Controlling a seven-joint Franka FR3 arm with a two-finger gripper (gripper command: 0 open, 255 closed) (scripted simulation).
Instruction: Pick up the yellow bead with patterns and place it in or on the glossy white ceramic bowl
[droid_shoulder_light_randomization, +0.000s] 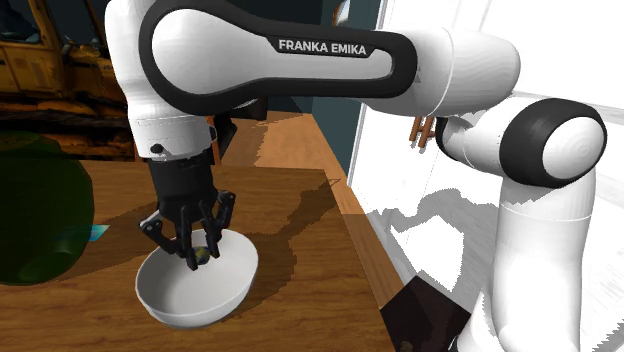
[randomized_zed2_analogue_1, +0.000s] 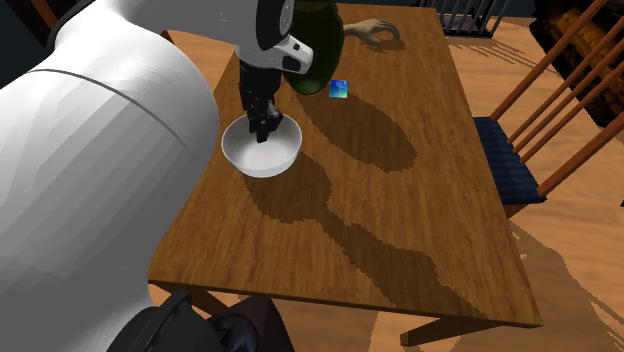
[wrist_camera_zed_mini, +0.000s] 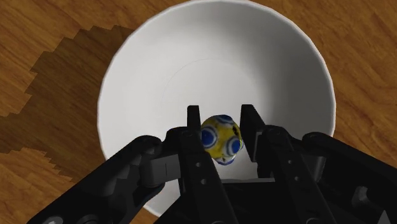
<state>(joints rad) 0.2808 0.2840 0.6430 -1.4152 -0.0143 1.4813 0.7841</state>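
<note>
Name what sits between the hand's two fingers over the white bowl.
The wrist view shows a yellow bead with blue-ringed patterns, clasped between the fingers and hanging above the inside of the white bowl.

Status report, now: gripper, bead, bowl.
Gripper shut on yellow patterned bead. Bead held over the inside of the white bowl, not yet released. Nothing between bead and bowl.

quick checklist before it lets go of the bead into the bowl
1. Patterned bead clasped between the claw fingers: ok.
2. Claw centred inside the rim of the white bowl: ok.
3. Bowl upright on the wooden table: ok.
4. Fingertips dipped below the bowl's rim, per the shoulder view: ok.
5. Gap left between bead and bowl floor: ok.
</note>
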